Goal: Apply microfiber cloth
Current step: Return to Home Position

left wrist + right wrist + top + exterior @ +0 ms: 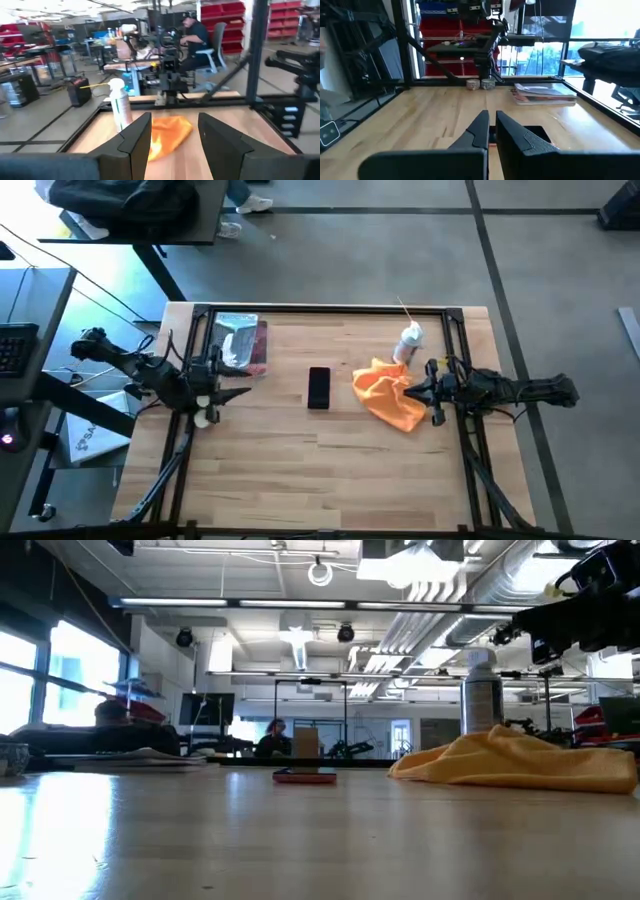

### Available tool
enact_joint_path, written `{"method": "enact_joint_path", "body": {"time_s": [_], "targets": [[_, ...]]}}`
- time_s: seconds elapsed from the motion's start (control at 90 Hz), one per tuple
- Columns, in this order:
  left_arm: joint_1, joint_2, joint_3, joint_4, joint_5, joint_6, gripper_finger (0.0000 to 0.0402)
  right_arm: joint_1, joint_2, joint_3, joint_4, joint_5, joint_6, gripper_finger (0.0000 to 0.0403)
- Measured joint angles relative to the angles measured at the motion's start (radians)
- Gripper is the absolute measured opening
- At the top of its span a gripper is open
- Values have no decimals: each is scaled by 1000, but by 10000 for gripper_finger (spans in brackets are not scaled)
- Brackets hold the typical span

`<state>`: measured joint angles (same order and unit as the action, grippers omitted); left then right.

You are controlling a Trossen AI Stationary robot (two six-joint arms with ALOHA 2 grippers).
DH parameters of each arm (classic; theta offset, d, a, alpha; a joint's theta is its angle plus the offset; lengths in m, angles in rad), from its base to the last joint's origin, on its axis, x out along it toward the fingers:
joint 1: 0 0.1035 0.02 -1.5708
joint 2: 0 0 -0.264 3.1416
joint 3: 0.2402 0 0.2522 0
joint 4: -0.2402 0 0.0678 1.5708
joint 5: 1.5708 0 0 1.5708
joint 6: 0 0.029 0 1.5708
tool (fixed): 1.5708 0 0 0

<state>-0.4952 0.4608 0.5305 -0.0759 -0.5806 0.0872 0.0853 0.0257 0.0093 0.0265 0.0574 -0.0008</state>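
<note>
The orange-yellow microfiber cloth (pixel 390 395) lies crumpled on the wooden table right of centre; the low view shows it as a low heap (pixel 520 760). A black phone (pixel 318 388) lies flat at the table's middle. My right gripper (pixel 406 392) hovers above the cloth's right part with its fingers shut (pixel 492 127) and nothing between them; in the low view that arm (pixel 585 595) stays well clear of the cloth. My left gripper (pixel 243 393) waits open (pixel 175 132) near the table's left side, pointing toward the phone and the cloth (pixel 167 132).
A white spray can (pixel 409 345) stands upright just behind the cloth. A silvery packet with a brown edge (pixel 240 345) lies at the far left. A black frame (pixel 330 310) rims the table. A person sits in the room beyond the table's right edge (pixel 197 37).
</note>
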Motion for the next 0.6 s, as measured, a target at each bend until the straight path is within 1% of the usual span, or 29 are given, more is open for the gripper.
{"method": "enact_joint_path", "body": {"time_s": [0.089, 0.222, 0.289, 0.378, 0.411, 0.467, 0.522, 0.544, 0.6], "targets": [[-61, -88, -43, -30, -35, -4, 126, 0, 0, 0, 0, 0, 0, 0], [-132, -246, -132, -37, -14, 0, 102, 0, 0, 0, 0, -1, 0, 0], [-155, -332, -164, -76, 44, -5, 92, 0, 0, 0, 0, 0, 0, 0], [-173, -444, -169, -147, 117, 4, 83, 0, 0, 0, 0, 0, 0, 0], [-177, -460, -166, -165, 130, 21, 80, 0, 0, 0, 0, -1, 0, 0], [-174, -454, -168, -130, 175, 55, 76, 0, 0, 0, 1, 0, 0, 0], [-172, -453, -179, -76, 325, 112, 69, 0, 4, 0, -2, 2, 0, 0], [-170, -447, -190, -18, 362, 138, 66, 0, 5, 0, -3, 2, 0, 0], [-158, -439, -219, 107, 394, 167, 56, 0, 7, 0, -5, 0, 0, 0]]}}
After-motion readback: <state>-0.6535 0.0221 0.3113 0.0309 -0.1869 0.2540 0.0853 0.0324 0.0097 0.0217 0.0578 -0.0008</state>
